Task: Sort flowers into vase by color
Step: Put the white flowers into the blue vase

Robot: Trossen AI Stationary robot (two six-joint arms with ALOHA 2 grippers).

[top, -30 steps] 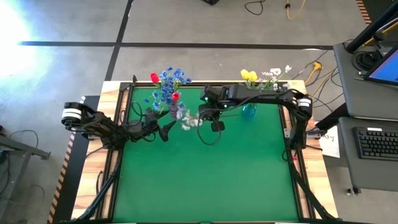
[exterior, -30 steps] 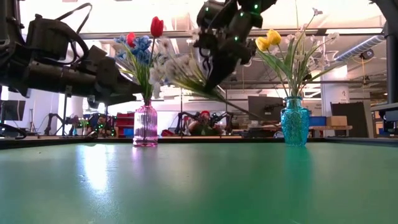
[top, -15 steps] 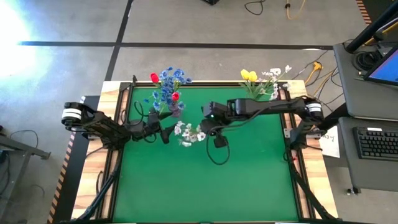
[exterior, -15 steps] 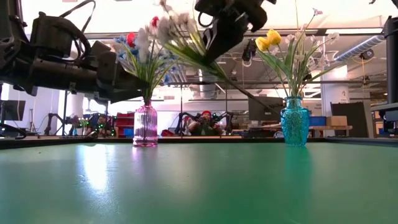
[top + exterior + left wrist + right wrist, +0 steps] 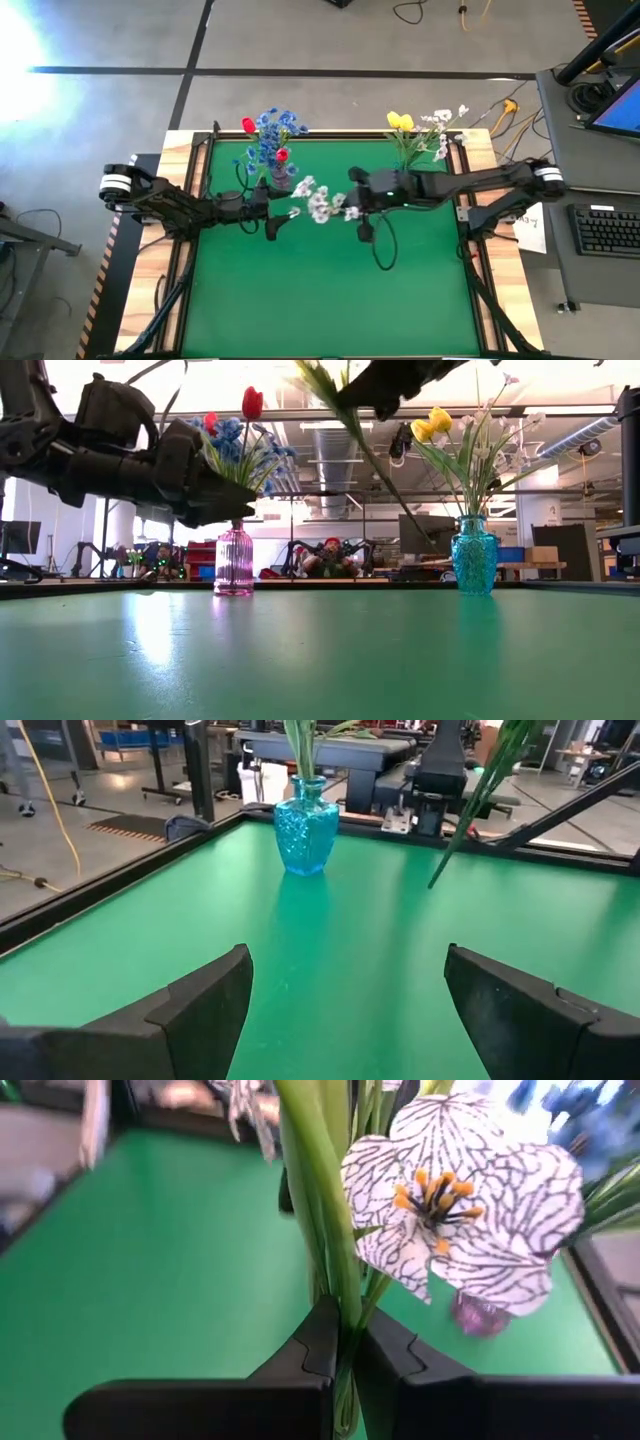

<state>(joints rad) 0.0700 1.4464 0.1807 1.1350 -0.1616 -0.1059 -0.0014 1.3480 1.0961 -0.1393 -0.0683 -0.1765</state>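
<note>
My right gripper [image 5: 352, 208] is shut on a spray of white blossoms [image 5: 320, 200] and hovers high over the table's middle. In the low view its stem [image 5: 385, 470] slants down toward the teal vase [image 5: 474, 555]. That vase stands at the far right and holds yellow tulips [image 5: 430, 425] and white sprays. The pink vase [image 5: 234, 560] at the far left holds blue clusters [image 5: 268, 148] and red tulips [image 5: 252, 403]. My left gripper [image 5: 278, 222] hangs open beside the pink vase, holding nothing. My right gripper pinches the spray's green stems [image 5: 338, 1315] between its two fingers, just below the blossoms; a veined white blossom [image 5: 455, 1210] stands right past the fingertips. The spray is lifted clear, and its long stem hangs slanting below the gripper with its end free in the air.
Green mat [image 5: 320, 290] inside a black frame, with free room across its near half. Both vases stand along the far edge. The left arm [image 5: 110, 460] reaches level in front of the pink vase. Beyond the table are lab benches and a person [image 5: 328, 557].
My right gripper has lifted the white spray higher; in the low view it now sits at the top edge. The stem has tipped steeper. My left gripper has reached a little farther toward the middle.
</note>
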